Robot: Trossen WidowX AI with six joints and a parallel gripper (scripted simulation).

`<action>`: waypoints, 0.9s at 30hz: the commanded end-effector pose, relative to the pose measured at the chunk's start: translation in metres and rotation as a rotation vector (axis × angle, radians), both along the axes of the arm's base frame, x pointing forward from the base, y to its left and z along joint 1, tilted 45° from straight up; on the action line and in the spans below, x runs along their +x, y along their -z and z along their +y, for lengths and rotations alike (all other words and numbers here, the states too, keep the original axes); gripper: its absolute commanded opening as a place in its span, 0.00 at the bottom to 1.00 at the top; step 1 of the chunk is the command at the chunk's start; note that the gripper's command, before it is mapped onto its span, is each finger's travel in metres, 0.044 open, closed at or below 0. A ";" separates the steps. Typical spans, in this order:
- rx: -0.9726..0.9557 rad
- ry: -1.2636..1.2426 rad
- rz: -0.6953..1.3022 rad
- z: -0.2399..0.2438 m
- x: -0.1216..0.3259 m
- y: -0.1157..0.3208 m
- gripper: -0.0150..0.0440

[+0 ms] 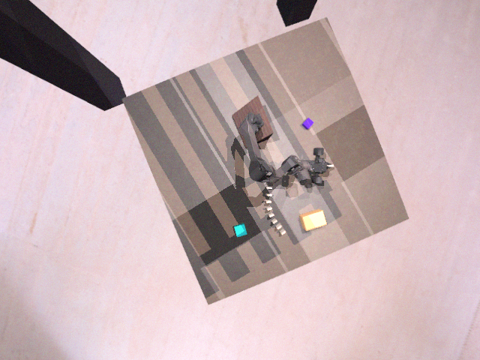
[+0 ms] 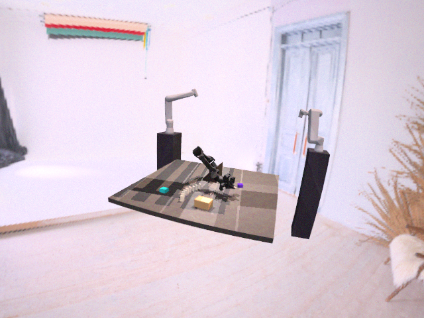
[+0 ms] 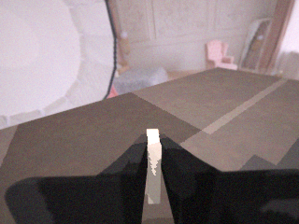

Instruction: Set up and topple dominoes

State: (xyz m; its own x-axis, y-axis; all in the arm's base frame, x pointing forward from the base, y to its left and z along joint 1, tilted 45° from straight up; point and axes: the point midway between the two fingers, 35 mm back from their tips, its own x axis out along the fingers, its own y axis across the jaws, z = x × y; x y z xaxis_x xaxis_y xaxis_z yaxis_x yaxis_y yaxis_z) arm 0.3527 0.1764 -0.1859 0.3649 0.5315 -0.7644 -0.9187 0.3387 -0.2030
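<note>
Gripping a thin, pale cream domino [image 1: 330,166] [image 2: 234,187] [image 3: 153,168] between its fingers, your black claw [image 1: 328,166] [image 2: 232,186] [image 3: 152,139] hung above the striped brown-and-grey surface [image 1: 364,201] [image 2: 253,222] [image 3: 70,149], well apart from the curved row of small cream dominoes [image 1: 268,208] [image 2: 190,189]. You had the glossy orange-yellow block [image 1: 313,220] [image 2: 203,202] near that row's outer end, the flat-sided turquoise block [image 1: 240,229] [image 2: 163,189] on the row's other side, and the small purple cube [image 1: 307,123] [image 2: 240,185] beyond the arm.
</note>
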 end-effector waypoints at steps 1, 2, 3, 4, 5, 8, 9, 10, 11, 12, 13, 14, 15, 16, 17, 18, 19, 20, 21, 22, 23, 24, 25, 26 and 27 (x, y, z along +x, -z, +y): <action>0.033 -0.028 -0.047 -0.003 -0.005 -0.010 0.30; 0.042 -0.035 -0.060 -0.004 -0.007 -0.013 0.30; 0.051 -0.042 -0.073 -0.005 -0.008 -0.016 0.30; 0.059 -0.048 -0.087 -0.006 -0.009 -0.019 0.30; 0.067 -0.055 -0.101 -0.007 -0.011 -0.021 0.30; 0.091 -0.076 -0.142 -0.009 -0.015 -0.030 0.30; 0.099 -0.083 -0.156 -0.010 -0.017 -0.034 0.30; 0.105 -0.089 -0.168 -0.010 -0.018 -0.036 0.30; 0.109 -0.092 -0.175 -0.011 -0.019 -0.038 0.30; 0.110 -0.093 -0.177 -0.011 -0.019 -0.038 0.30; 0.110 -0.093 -0.177 -0.011 -0.019 -0.038 0.30; 0.110 -0.093 -0.177 -0.011 -0.019 -0.038 0.30; 0.110 -0.093 -0.177 -0.011 -0.019 -0.038 0.30; 0.110 -0.093 -0.177 -0.011 -0.019 -0.038 0.30; 0.110 -0.093 -0.177 -0.011 -0.019 -0.038 0.30; 0.110 -0.093 -0.177 -0.011 -0.019 -0.038 0.30; 0.110 -0.093 -0.177 -0.011 -0.019 -0.038 0.30; 0.110 -0.093 -0.177 -0.011 -0.019 -0.038 0.30; 0.110 -0.093 -0.177 -0.011 -0.019 -0.038 0.30; 0.110 -0.093 -0.177 -0.011 -0.019 -0.038 0.30; 0.110 -0.093 -0.177 -0.011 -0.019 -0.038 0.30; 0.110 -0.093 -0.177 -0.011 -0.019 -0.038 0.30; 0.110 -0.093 -0.177 -0.011 -0.019 -0.038 0.30; 0.110 -0.093 -0.177 -0.011 -0.019 -0.038 0.30; 0.110 -0.093 -0.177 -0.011 -0.019 -0.038 0.30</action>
State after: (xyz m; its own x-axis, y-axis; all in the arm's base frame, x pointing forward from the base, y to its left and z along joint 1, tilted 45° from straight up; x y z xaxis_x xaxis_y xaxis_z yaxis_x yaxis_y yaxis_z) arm 0.3340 0.1652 -0.1482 0.4346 0.6430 -0.6306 -0.9002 0.2882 -0.3265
